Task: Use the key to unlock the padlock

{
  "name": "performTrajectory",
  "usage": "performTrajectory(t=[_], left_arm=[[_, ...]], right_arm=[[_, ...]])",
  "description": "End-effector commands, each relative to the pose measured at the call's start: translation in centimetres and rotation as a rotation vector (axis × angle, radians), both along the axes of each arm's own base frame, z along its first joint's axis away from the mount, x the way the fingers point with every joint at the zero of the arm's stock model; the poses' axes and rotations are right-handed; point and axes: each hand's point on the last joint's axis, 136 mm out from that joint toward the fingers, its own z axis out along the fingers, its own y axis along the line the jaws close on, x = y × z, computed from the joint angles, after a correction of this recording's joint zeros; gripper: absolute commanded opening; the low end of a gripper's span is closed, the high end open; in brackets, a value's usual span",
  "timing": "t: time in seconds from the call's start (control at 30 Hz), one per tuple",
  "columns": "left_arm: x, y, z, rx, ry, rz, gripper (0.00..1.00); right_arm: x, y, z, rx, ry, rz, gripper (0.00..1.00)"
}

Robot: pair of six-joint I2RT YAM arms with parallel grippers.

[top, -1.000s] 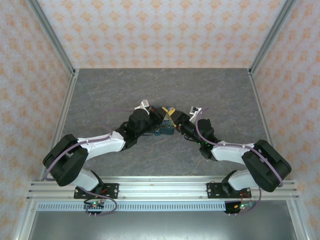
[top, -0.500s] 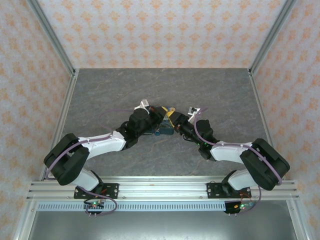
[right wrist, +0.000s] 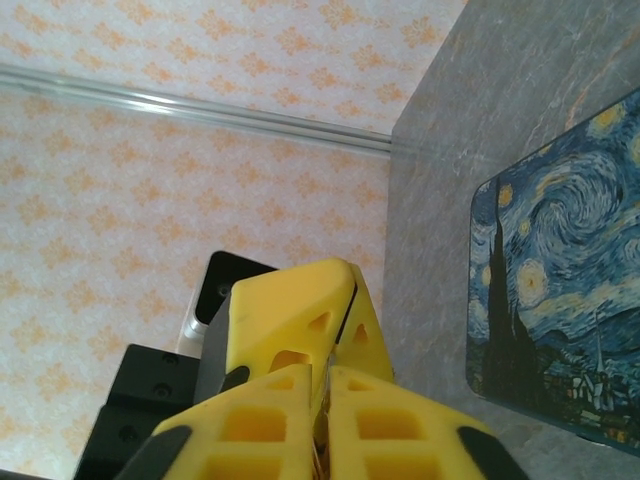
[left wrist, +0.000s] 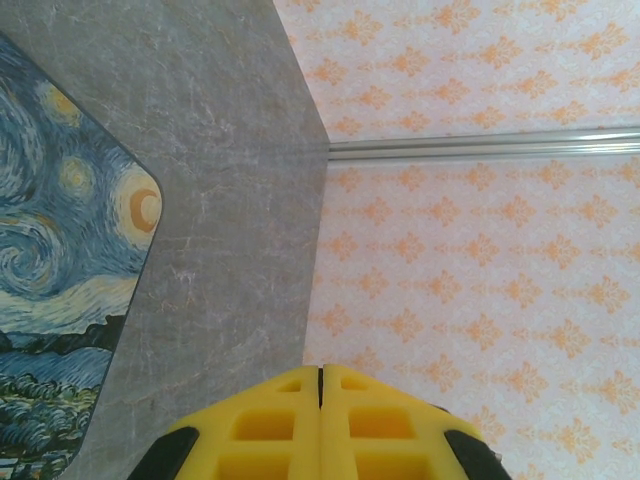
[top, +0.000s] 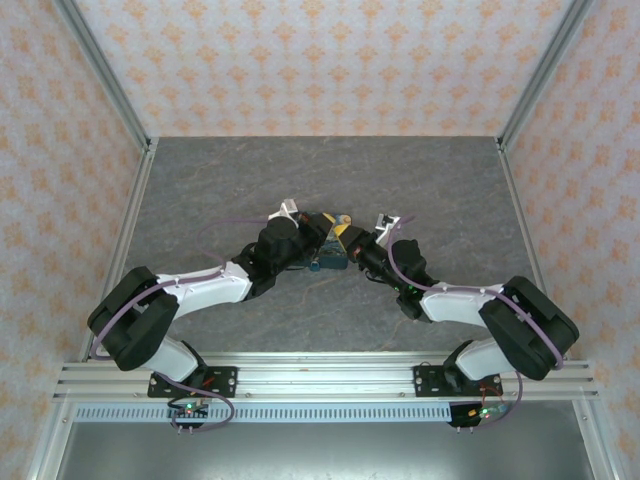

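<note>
**Right end effector just closed; key not confirmed**

- Counter (top: 300,170): both arms reach in and meet tip to tip at mid-counter. They have barely moved in the last second; the right one has crept slightly toward the left.
- Padlock (top: 328,262): hangs at the latch of the painted box between the two wrists, just on the near side of the tips. Nothing grips it. In both wrist views the box's painted lid sits off to one side, apart from the fingers.
- Left end effector (left wrist: 321,372): pressed together, nothing visible in the seam.
- Right end effector (right wrist: 322,372): this is the change. It was part open a second ago and is now down to a thin seam. Its tips sit right against the left one's yellow fingers.
- Key: can't make it out. The seam could hide it; can't tell.

My read: this is a handover or regrip at the tips, not insertion. The padlock is still on the latch, so unlocking hasn't started, and it will likely need bracing first.
</note>
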Motion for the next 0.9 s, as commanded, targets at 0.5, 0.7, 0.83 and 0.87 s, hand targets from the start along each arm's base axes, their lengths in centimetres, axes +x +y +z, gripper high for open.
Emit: performTrajectory(t=[0.5,0.7,0.83,0.87], left_arm=[[-0.5,0.5,4.0,-0.001,-0.126,0.012,0.36],[-1.0,3.3,4.4,0.119,-0.131,0.023,0.76],[-1.4,5.7,2.9,0.218,-0.089,0.017,0.79],[-1.6,6.2,2.4,0.253,-0.070,0.011,0.79]], right_arm=[[-0.6,-0.6,-0.4,-0.020,-0.025,-0.012,0.00],[-1.4,-1.0,-0.7,-0.053,-0.028,0.000,0.00],[-1.8,-1.3,-1.3,-0.075,-0.023,0.004,0.00],[-1.8,-1.3,-1.3,-0.078,-0.023,0.009,0.00]])
